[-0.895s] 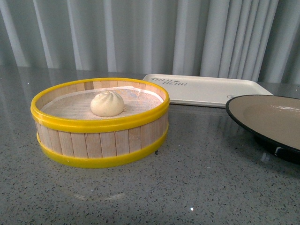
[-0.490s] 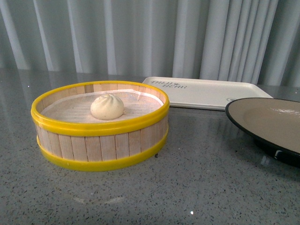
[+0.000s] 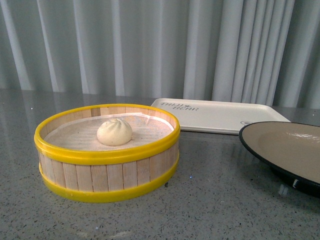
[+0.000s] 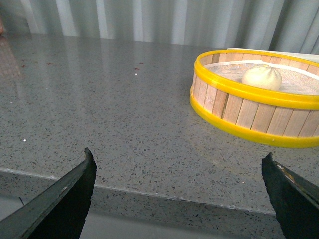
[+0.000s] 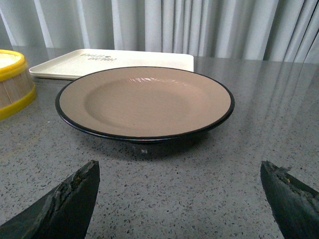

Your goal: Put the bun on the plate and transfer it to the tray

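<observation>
The white pleated bun [image 3: 114, 132] [image 4: 262, 76] rests on the paper liner inside a yellow-rimmed wooden steamer basket [image 3: 107, 172] [image 4: 249, 112]. To its right sits the beige plate [image 3: 300, 150] [image 5: 144, 102] with a black rim. Behind both lies the cream tray [image 3: 220, 112] [image 5: 70, 62] with dark lettering. My left gripper [image 4: 179, 162] is open near the table's front edge, well short of the basket. In front of the plate, my right gripper [image 5: 179, 172] is open with nothing between its fingers. Neither arm shows in the front view.
The grey speckled table [image 3: 225, 200] carries everything. Its front edge [image 4: 149, 191] runs just under my left gripper. Grey-white pleated curtains [image 3: 160, 45] hang behind the table.
The front view has shifted: basket, tray and plate sit lower in the picture now, and more curtain shows. The objects themselves have not moved relative to one another.
</observation>
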Robot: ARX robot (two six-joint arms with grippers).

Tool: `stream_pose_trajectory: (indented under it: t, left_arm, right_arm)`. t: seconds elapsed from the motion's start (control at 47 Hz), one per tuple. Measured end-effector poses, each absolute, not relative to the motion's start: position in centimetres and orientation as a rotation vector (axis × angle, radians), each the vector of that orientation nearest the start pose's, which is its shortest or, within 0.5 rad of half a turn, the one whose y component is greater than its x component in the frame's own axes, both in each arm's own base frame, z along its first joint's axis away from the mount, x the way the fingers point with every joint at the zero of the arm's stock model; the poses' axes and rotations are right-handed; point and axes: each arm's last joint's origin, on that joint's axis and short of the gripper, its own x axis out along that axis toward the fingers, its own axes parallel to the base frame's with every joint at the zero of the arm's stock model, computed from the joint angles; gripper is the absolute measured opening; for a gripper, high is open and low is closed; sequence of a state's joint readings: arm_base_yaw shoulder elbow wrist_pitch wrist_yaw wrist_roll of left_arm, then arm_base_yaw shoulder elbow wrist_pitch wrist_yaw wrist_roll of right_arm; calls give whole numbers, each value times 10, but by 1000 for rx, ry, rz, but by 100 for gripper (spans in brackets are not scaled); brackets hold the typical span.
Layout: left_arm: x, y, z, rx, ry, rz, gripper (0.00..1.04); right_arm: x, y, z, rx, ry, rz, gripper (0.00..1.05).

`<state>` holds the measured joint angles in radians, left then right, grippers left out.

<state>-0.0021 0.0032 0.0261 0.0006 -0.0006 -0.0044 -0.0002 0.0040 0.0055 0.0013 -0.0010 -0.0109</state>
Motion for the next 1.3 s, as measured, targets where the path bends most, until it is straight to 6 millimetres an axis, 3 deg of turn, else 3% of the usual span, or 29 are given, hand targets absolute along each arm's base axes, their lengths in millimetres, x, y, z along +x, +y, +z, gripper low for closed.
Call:
stream_pose_trajectory:
  t: [0.192,0.256,0.341,0.469,0.575,0.682,0.809,0.98,1.129,1.299]
  left_arm:
    - [97,0,172,-12,-14,14,98]
    - [101,2,170,-135,59,176,98]
    - [113,5,176,-260,45,198,98]
    - [141,9,215,-327,-95,81,98]
    - [158,10,234,-325,-150,8,98]
    - [196,6,257,-279,-197,-158,98]
    - [248,-5,268,-197,-143,-305,98]
    - [293,-18,275,-129,31,-375,98]
    - [313,-35,287,-108,122,-431,98]
    - [319,-58,295,-69,214,-488,98]
  right_arm:
    - [98,0,165,-11,-3,1,96]
    - [98,0,165,-11,-3,1,96]
    - [98,0,165,-11,-4,2,96]
    - [98,0,165,-10,-3,1,96]
    - [98,0,165,-10,-3,1,96]
    - [98,0,165,-10,-3,1,96]
    - [98,0,165,-11,-3,1,96]
    - [98,0,165,-11,-3,1,96]
    - [98,0,165,-10,-3,1,96]
    - [98,0,165,-10,-3,1,96]
